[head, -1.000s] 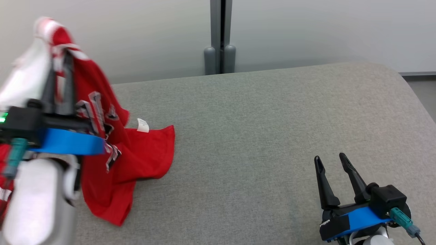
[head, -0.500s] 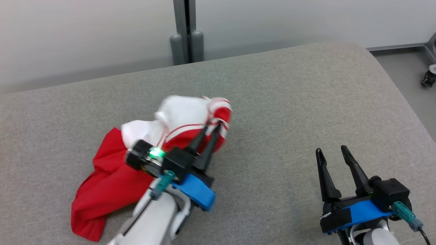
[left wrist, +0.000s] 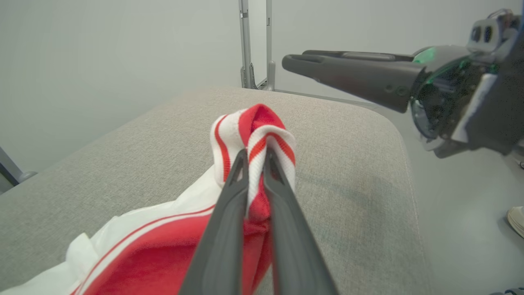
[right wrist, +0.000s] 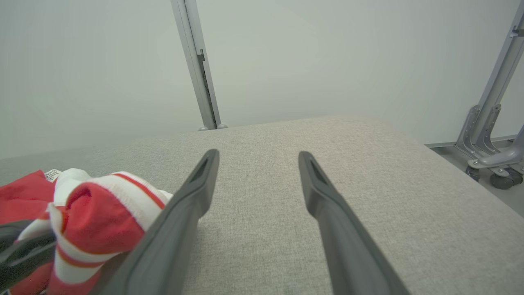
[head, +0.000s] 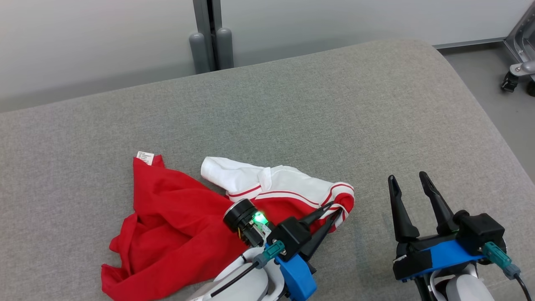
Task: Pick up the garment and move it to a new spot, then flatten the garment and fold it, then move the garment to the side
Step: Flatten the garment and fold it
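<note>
Left gripper (head: 335,207) pinches the striped cuff of the red-and-white garment (head: 175,225) lying on the grey padded surface (head: 334,117), while the right gripper (head: 407,176) nearby stands spread, holding nothing.

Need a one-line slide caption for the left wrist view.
Left gripper pinching the striped cuff of a crumpled red-and-white fabric garment on a grey upholstered surface, right gripper open alongside.

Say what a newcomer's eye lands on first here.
The red and white garment, crumpled on the grey cushion, low in the head view. The left gripper is shut on its striped edge, at the garment's right end. The right gripper stands open beside it, holding nothing.
</note>
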Available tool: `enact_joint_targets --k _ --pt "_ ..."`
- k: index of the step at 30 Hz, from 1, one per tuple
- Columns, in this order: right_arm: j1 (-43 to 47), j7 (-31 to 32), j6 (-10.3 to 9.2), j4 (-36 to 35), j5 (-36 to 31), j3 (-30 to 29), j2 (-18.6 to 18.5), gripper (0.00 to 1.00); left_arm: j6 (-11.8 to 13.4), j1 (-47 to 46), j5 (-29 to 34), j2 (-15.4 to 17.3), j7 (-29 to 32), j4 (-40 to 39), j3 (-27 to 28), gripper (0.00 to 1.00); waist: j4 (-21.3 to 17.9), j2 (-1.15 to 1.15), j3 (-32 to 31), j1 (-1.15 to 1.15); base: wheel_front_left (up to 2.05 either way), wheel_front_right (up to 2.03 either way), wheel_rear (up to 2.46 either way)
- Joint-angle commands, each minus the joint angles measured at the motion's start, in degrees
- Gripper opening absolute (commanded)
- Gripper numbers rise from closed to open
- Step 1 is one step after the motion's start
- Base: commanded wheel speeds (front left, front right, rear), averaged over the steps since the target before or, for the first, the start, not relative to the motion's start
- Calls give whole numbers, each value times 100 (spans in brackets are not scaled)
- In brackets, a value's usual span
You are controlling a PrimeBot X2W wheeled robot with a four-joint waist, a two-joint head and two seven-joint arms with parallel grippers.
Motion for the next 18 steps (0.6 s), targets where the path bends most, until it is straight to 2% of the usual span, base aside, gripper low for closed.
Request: enact_joint_targets --k 1,9,13,18 --pt "-73 -20 3 -27 21 -29 -12 100 -3 -158 -142 -5 -30 -99 -90 100 10 -1 -4 0 0 0 0" --pt "86 -20 3 -20 -22 -134 -12 100 281 -300 -233 0 -30 -446 110 100 249 -1 -156 0 0 0 0" --pt "137 -20 3 -20 -17 -143 -12 100 480 -184 -179 13 -30 -618 625 100 411 -1 -280 0 0 0 0" --pt "213 -20 3 -24 -40 -187 -13 100 630 171 -22 365 -30 -911 1460 100 626 -1 -398 0 0 0 0"
